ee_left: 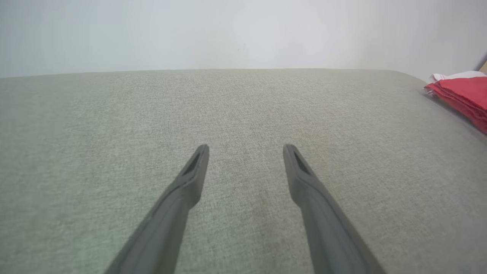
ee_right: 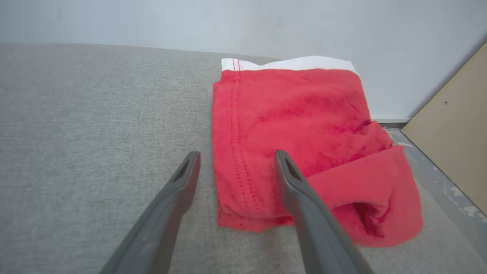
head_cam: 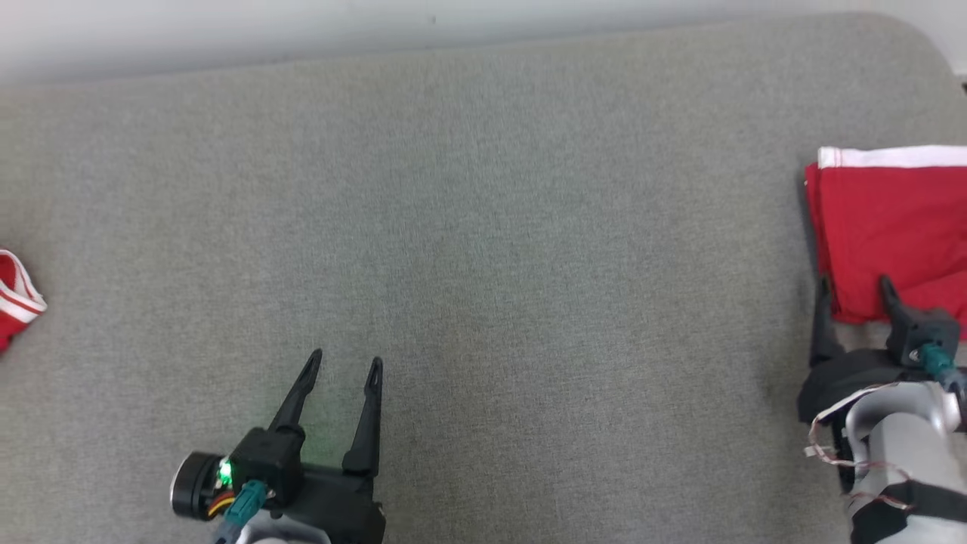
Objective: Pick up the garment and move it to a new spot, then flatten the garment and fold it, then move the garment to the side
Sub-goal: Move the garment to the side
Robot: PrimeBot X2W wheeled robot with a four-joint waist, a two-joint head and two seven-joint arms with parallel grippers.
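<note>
Two grippers, both with fingers spread and empty. Red-and-white cloth (head_cam: 15, 298), 9 o'clock edge of grey surface (head_cam: 483, 227). Left gripper (head_cam: 346, 358), 7 o'clock, over bare fabric. Folded red garment (head_cam: 884, 219), white band, 3 o'clock. Right gripper (head_cam: 854, 281), astride its near left corner.

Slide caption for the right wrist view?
Open right hand at the near edge of a folded red fabric garment with white band, on grey upholstered surface.
</note>
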